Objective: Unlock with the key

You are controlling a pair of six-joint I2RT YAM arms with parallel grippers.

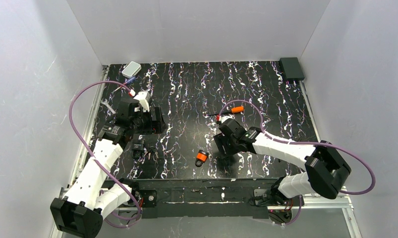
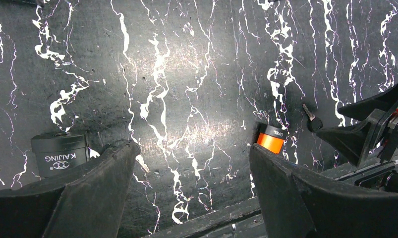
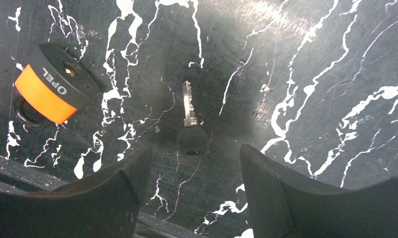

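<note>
Key, tiny, with rounded black head and short pale metal blade (image 3: 189, 121), lies flat on the black white-veined tabletop (image 3: 311, 59) near the small orange-and-black padlock (image 3: 53, 84). Nothing looks done yet: grasping, inserting and turning remain. The right gripper (image 3: 193, 151) has its jaws spread either side of the head, not touching. The left gripper (image 2: 192, 153) is spread and empty. The key's long axis runs straight away from the right gripper, blade foremost.

Key (image 3: 189, 121) on the bench (image 3: 311, 59), blade toward twelve o'clock, head between the spread right tool (image 3: 194, 157) tips; orange padlock (image 3: 48, 91) at ten o'clock.
</note>
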